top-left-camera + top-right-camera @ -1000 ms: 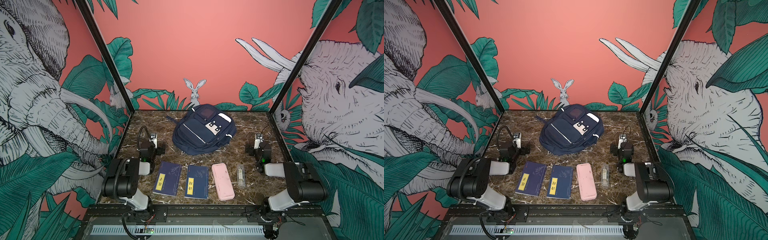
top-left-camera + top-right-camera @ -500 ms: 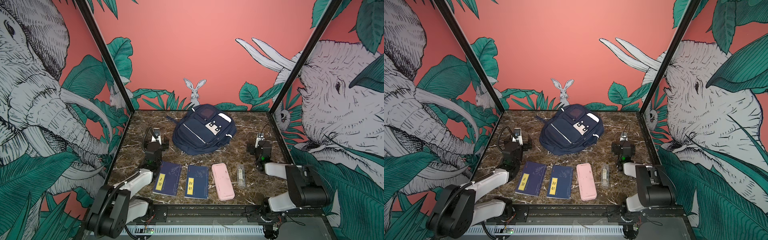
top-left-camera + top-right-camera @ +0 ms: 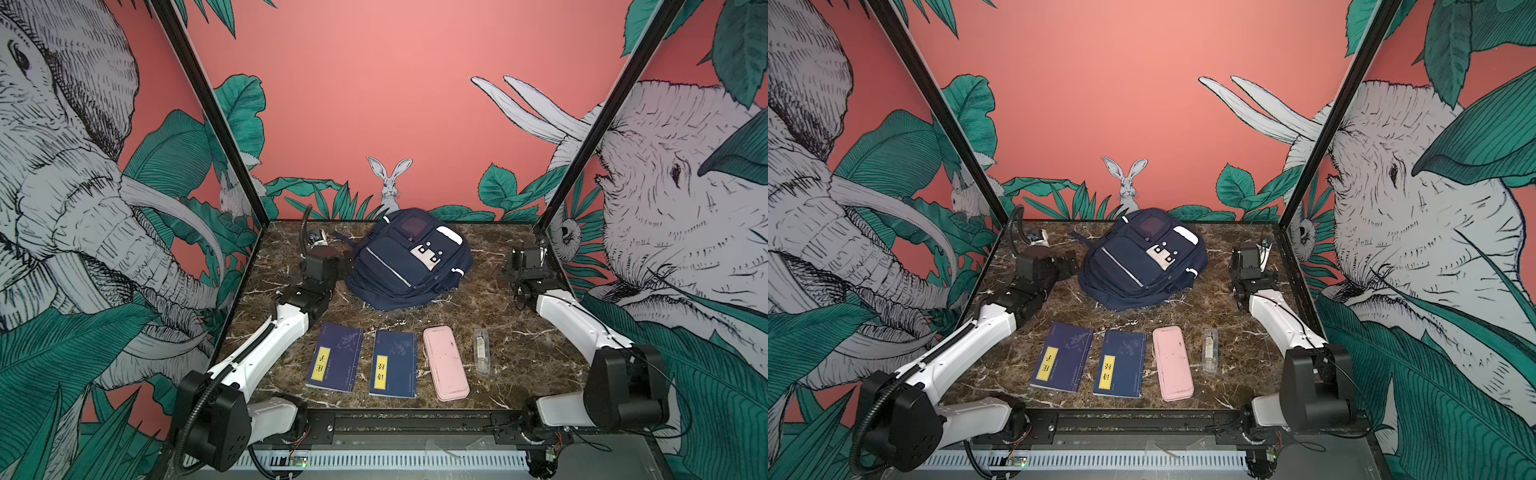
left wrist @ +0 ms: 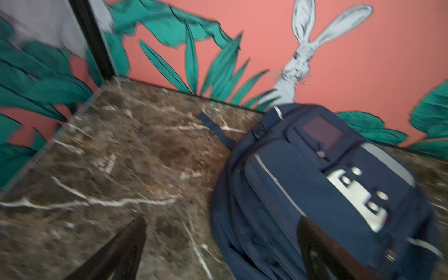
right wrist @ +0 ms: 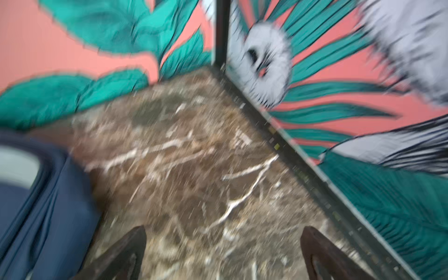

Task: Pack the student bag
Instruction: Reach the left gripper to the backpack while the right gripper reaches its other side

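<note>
The student bag, navy with white patches and a grey stripe, lies face up at the back middle of the marble table. My left gripper hovers at the bag's left side, open. In the blurred left wrist view the left gripper straddles the edge of the bag, with one finger in front of the fabric and the other over bare marble. My right gripper stands open over bare marble to the right of the bag, apart from it.
Along the front lie two flat navy books with yellow labels, a pink pencil case and a small clear case. Painted walls with black posts close in the left, right and back sides.
The left arm has stretched out towards the back, bringing its gripper up against the bag's left side. The right arm has also reached further back. Bag and front items have not moved.
</note>
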Robot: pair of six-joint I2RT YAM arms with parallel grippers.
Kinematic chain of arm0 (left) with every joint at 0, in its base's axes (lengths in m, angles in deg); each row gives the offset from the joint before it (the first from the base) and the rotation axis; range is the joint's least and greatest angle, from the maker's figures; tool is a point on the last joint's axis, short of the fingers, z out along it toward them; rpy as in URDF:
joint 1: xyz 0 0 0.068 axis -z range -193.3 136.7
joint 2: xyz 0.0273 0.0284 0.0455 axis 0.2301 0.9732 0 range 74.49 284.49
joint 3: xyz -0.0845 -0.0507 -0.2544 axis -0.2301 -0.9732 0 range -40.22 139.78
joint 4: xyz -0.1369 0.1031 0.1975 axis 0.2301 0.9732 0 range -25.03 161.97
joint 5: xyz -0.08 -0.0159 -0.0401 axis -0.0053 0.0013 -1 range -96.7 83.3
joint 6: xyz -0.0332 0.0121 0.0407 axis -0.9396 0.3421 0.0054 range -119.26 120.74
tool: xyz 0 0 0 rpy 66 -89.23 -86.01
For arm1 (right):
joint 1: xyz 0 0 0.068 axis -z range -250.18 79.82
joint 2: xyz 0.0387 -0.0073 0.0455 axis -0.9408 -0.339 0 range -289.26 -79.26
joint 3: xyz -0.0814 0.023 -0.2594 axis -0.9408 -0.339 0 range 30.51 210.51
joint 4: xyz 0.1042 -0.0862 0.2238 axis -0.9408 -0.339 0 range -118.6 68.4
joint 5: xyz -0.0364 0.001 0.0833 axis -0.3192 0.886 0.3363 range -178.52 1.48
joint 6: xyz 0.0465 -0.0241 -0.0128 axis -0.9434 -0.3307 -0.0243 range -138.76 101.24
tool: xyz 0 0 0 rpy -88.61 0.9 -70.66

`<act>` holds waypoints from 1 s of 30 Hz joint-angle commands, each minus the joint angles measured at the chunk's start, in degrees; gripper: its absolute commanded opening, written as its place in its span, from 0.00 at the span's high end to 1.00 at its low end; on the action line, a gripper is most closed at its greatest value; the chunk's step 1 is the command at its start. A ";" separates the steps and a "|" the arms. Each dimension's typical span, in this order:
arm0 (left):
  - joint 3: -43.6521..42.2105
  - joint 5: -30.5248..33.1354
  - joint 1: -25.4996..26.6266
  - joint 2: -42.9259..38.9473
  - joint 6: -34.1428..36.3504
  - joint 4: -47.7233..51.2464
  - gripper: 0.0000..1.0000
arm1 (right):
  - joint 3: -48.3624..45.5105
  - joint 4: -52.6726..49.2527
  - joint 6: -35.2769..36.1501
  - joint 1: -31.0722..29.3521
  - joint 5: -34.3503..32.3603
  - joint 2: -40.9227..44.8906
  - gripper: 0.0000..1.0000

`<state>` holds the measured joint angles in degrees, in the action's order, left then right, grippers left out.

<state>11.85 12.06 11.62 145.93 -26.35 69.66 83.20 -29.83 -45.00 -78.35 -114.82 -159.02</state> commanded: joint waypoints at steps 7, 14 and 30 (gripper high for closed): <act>0.97 -14.80 7.83 6.69 -24.13 2.27 0.15 | -6.46 1.56 0.07 -2.18 34.30 3.80 0.04; 2.79 -17.27 12.47 11.44 -33.92 -1.74 0.21 | -10.57 3.83 -0.50 -4.42 37.70 5.82 0.06; 6.42 -24.00 19.02 23.71 -46.51 -8.34 0.35 | -11.21 2.78 -0.74 -6.10 38.39 4.29 0.17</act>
<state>16.57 -10.87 29.98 169.45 -69.41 63.21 71.94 -28.04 -45.57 -83.99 -77.08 -154.30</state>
